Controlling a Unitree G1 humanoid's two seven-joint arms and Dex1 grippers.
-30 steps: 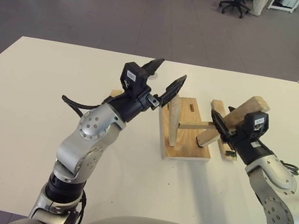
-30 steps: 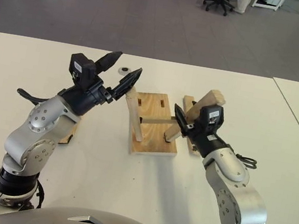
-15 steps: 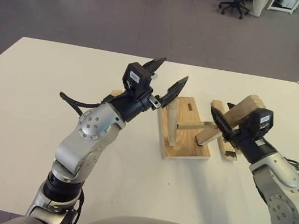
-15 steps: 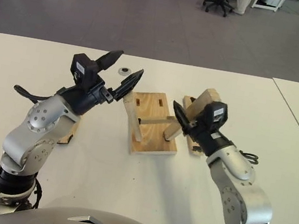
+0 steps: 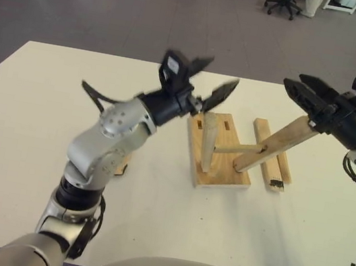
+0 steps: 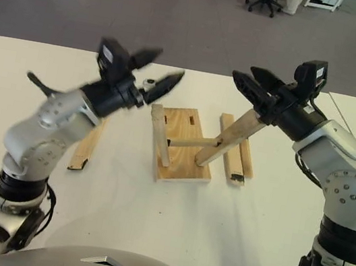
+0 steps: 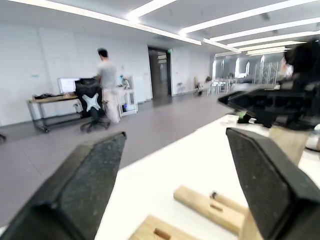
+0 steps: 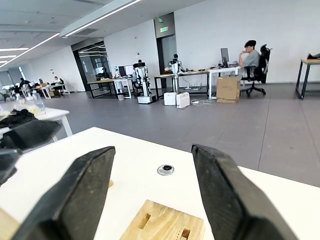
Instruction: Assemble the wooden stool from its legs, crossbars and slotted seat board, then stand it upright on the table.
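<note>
The slotted seat board (image 5: 225, 175) lies flat mid-table. One leg (image 5: 208, 141) stands upright on it, and a crossbar (image 5: 235, 148) joins that leg to a second leg (image 5: 278, 141), which leans tilted off the board's right side. Two more wooden pieces (image 5: 282, 169) lie flat beside the board. My left gripper (image 5: 222, 72) hangs open in the air above the board's far left corner. Off to the right, my right gripper (image 5: 294, 81) is open above the tilted leg's top end, holding nothing. Its fingers (image 8: 90, 185) frame the board's far end (image 8: 165, 225).
Another wooden piece (image 6: 87, 146) lies on the white table (image 5: 30, 115) under my left arm. A small round object (image 8: 165, 170) sits beyond the board near the far edge. Open tabletop lies in front of the board and to the left.
My right gripper has risen up and back from beside the tilted leg, which stays leaning on the crossbar. My left gripper has shifted slightly right, still open.
</note>
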